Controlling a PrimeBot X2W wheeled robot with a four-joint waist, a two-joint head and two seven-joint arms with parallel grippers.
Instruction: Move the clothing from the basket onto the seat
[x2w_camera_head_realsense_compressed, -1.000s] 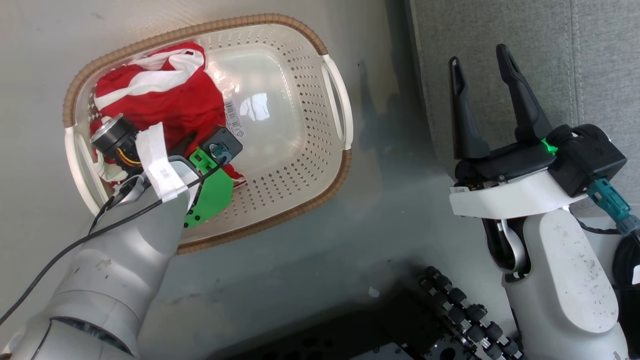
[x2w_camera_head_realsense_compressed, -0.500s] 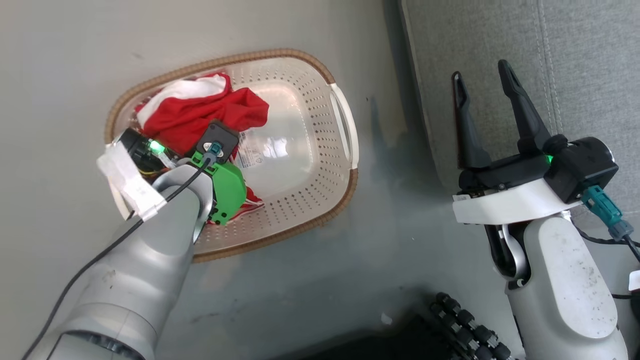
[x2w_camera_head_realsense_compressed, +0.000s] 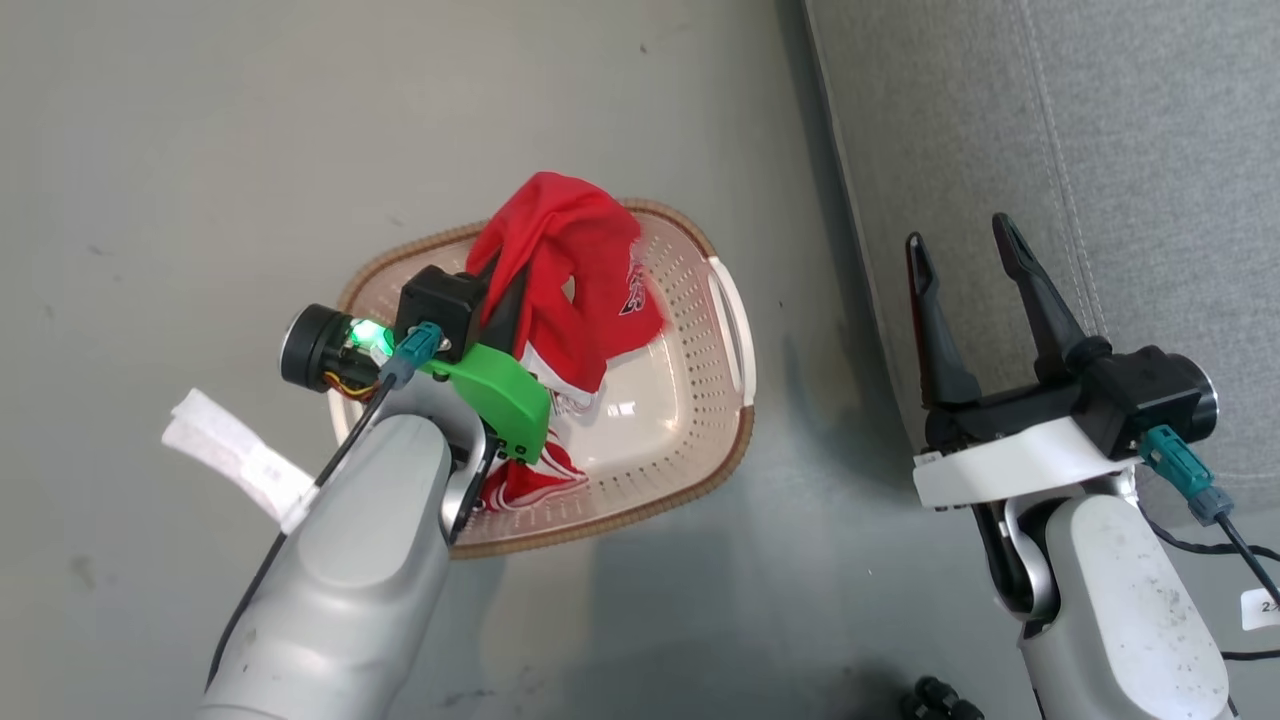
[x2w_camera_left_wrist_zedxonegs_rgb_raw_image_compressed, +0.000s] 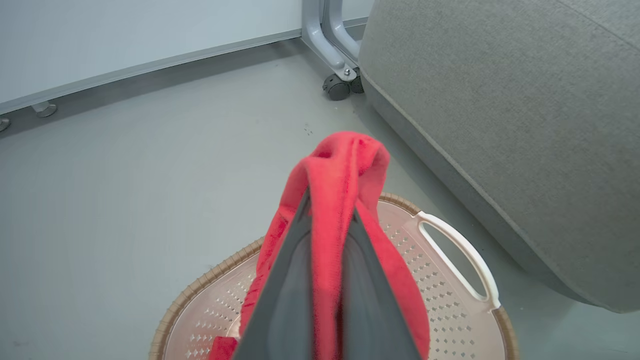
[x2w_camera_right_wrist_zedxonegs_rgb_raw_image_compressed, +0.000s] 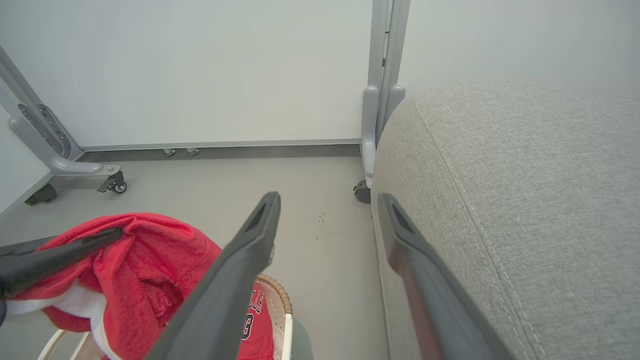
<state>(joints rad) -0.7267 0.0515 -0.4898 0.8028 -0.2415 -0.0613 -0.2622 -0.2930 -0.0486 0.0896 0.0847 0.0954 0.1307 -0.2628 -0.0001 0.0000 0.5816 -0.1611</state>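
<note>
My left gripper (x2w_camera_left_wrist_zedxonegs_rgb_raw_image_compressed: 330, 200) is shut on a red piece of clothing (x2w_camera_head_realsense_compressed: 570, 260), which drapes over its fingertips and hangs above the basket (x2w_camera_head_realsense_compressed: 700, 440). The cream basket with a brown rim sits on the grey floor, and more red clothing with white stripes (x2w_camera_head_realsense_compressed: 530, 485) lies inside it near my left wrist. The right wrist view shows a left finger (x2w_camera_right_wrist_zedxonegs_rgb_raw_image_compressed: 60, 255) under the raised clothing (x2w_camera_right_wrist_zedxonegs_rgb_raw_image_compressed: 150, 265). My right gripper (x2w_camera_head_realsense_compressed: 959, 230) is open and empty at the edge of the grey seat (x2w_camera_head_realsense_compressed: 1100, 150). The seat (x2w_camera_left_wrist_zedxonegs_rgb_raw_image_compressed: 500, 125) stands just right of the basket.
A metal frame leg on castors (x2w_camera_left_wrist_zedxonegs_rgb_raw_image_compressed: 340, 85) stands at the seat's far corner, against a white wall panel. Another castor leg (x2w_camera_right_wrist_zedxonegs_rgb_raw_image_compressed: 75, 170) is further left along the wall. Grey floor (x2w_camera_head_realsense_compressed: 200, 150) stretches left of the basket.
My left gripper has risen out of the basket, lifting the red clothing with it. The head camera has shifted, so the basket looks lower and smaller. My right gripper stays open.
</note>
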